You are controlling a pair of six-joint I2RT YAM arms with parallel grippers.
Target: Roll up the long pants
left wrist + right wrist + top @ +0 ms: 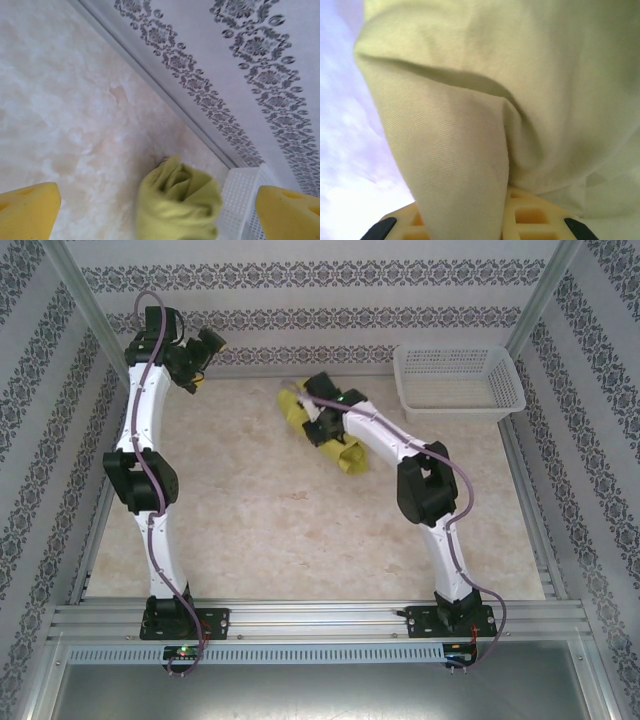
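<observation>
Now right fingers (318, 418) clamp long pants (350, 456), open table (250, 530) around; left fingers (206, 344) gape empty.

the top external camera sits above and behind the arm bases (185, 620), looking down and forward over the whole table (250, 540), far enough back to take in the back wall (320, 310) and the white basket (458, 352). the left wrist camera, on the left gripper (207, 360) near the far left corner, looks slantwise across the table toward that wall; it shares the long pants (177, 205) and a basket corner with the overhead view. the right wrist camera, on the right gripper (318, 418), is very close against the cloth.
</observation>
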